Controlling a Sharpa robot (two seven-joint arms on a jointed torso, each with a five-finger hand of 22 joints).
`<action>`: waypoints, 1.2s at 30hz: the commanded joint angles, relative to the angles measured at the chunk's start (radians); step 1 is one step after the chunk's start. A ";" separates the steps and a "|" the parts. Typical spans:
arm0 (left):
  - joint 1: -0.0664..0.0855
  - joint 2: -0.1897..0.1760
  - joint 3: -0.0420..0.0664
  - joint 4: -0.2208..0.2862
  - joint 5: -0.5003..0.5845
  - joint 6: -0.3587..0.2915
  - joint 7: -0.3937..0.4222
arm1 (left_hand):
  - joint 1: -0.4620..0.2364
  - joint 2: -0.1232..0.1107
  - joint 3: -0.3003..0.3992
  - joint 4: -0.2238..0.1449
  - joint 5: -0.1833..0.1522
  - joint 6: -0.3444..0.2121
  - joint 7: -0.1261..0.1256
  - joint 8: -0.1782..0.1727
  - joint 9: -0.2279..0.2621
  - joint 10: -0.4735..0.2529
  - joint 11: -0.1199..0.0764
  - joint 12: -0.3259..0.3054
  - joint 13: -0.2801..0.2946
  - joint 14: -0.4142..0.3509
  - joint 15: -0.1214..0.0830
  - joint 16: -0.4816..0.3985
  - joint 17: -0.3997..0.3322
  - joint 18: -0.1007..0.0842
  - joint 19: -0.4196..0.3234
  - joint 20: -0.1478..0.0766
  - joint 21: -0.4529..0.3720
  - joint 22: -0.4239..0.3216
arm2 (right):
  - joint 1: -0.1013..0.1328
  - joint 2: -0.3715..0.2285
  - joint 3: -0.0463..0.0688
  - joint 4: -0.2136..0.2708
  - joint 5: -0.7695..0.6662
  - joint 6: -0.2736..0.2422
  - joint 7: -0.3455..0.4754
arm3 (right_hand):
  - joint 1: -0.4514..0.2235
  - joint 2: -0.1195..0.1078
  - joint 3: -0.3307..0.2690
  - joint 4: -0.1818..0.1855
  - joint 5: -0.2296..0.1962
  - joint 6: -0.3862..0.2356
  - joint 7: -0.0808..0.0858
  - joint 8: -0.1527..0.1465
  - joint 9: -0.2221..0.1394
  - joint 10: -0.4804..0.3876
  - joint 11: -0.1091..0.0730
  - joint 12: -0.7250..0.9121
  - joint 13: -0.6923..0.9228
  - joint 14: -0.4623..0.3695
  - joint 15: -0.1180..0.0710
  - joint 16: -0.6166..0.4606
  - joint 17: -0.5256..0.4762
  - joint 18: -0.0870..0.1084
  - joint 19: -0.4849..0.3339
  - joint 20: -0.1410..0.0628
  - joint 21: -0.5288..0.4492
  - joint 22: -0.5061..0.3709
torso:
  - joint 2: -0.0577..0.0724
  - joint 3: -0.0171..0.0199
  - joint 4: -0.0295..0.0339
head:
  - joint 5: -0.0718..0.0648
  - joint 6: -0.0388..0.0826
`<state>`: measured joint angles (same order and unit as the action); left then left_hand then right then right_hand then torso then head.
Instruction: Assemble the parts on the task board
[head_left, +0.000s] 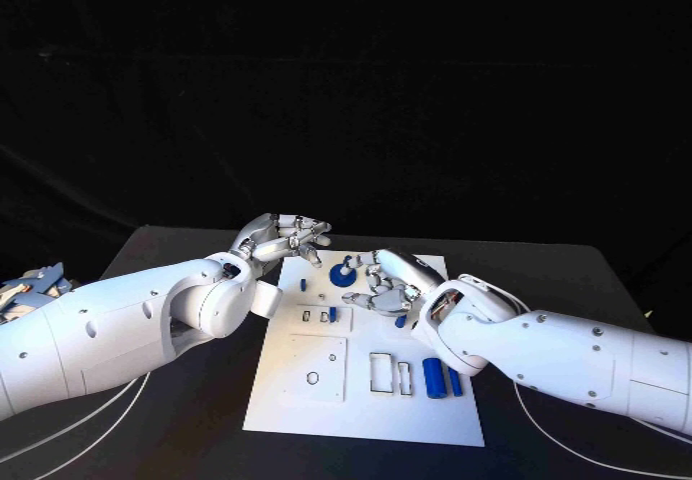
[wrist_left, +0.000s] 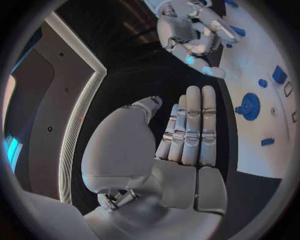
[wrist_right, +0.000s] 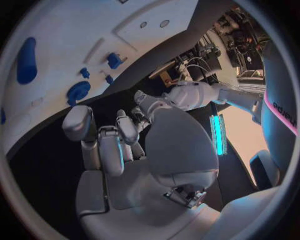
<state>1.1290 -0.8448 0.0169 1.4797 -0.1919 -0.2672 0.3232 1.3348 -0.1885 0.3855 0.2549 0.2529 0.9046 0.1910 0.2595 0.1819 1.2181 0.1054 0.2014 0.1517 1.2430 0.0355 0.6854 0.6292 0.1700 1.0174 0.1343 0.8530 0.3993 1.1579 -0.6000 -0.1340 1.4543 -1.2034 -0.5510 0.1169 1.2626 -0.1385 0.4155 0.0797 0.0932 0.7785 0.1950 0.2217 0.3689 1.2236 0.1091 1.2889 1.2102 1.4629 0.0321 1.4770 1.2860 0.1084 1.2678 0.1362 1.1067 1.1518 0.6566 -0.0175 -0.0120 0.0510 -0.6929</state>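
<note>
1. The left hand (head_left: 283, 238) is being held at the far left corner of the task board (head_left: 325, 395). In the left wrist view its fingers (wrist_left: 190, 125) are being kept straight and side by side, thumb apart, with nothing held in them.
2. Just to the right of that hand, a round blue gear (head_left: 343, 275) is being shown flat on the far part of the board, with a small blue peg (head_left: 332, 314) nearer the robot beside it.
3. The right hand (head_left: 387, 283) is being held just right of the gear, fingers curled downward over the board. No part is being pinched; the fingertips are being shown empty.
4. Nearer the robot than the right hand, two long blue cylinders (head_left: 434, 377) are being left lying beside empty rectangular slots.
5. A collision is being risked: the two hands are being kept close together over the gear, so a move by either may knock the other or nudge the gear off its seat.
6. A loose part may be dropped or jammed crooked if it is being lowered without the slot being seen under the curled fingers.
7. No writing is being shown on the board or parts. Dark lettering is being shown on a pink-edged panel in the right wrist view, too bent to be read.
</note>
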 joint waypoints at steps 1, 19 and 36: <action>0.002 0.004 0.001 -0.011 -0.167 0.082 -0.137 | -0.030 -0.003 -0.054 0.023 -0.008 0.002 -0.021 0.039 0.018 0.016 -0.017 0.103 0.074 0.024 -0.017 0.160 0.109 0.012 0.014 -0.016 0.085 0.051 | 0.020 -0.045 0.002 0.026 0.222 0.026 0.142 | 0.005 0.004 0.006 0.005 0.021 0.016 -0.004 0.015 0.004 -0.034 -0.004 -0.027 -0.033 0.015 -0.004 -0.023 -0.047 0.019 -0.028 -0.003 -0.047 -0.037 | -0.010 0.0069 -0.0050 | 0.006 -0.005; 0.094 0.091 0.001 -0.106 -0.685 0.358 -0.623 | -0.140 0.122 -0.225 0.039 -0.041 -0.115 -0.077 0.392 0.210 -0.123 -0.071 0.753 0.538 0.244 -0.071 0.707 0.650 -0.042 0.228 -0.070 0.419 0.469 | 0.106 -0.201 0.004 -0.034 0.688 0.107 0.175 | -0.022 0.018 -0.015 0.053 0.069 0.018 -0.018 0.090 0.031 -0.080 -0.017 -0.071 -0.102 -0.010 -0.017 -0.088 -0.148 0.039 -0.073 -0.016 -0.185 -0.144 | -0.034 0.0215 -0.0150 | 0.031 -0.024; 0.150 0.206 -0.012 -0.183 -0.854 0.579 -0.868 | -0.179 0.150 -0.246 0.040 -0.047 -0.125 -0.087 0.428 0.231 -0.040 -0.080 0.856 0.652 0.300 -0.080 0.824 0.840 -0.082 0.404 -0.087 0.490 0.666 | 0.111 -0.235 0.004 -0.056 0.703 0.107 0.155 | -0.023 0.008 -0.023 0.055 0.078 0.006 -0.018 0.098 0.034 -0.083 -0.017 -0.073 -0.108 -0.012 -0.018 -0.094 -0.157 0.040 -0.075 -0.017 -0.202 -0.156 | -0.032 0.0203 -0.0159 | 0.032 -0.033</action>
<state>1.2750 -0.6445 0.0050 1.3006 -0.9834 0.2287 -0.4686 1.1580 -0.0378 0.1421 0.2950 0.2103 0.7760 0.1087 0.6837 0.4121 1.1735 0.0251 1.0566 0.8026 1.4669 -0.0375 1.5062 1.3081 0.1066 1.4161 0.0475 1.3420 1.0635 1.2688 -0.8339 -0.1300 1.4000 -0.5108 -0.4615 0.2713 1.2448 -0.1216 0.3987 0.1354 0.1660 0.7923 0.1780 0.3169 0.4016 1.1465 0.0946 1.2190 1.1025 1.4523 0.0176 1.3881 1.1295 0.1392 1.1974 0.1215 0.9094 0.9961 0.6239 0.0035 -0.0282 0.0832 -0.7239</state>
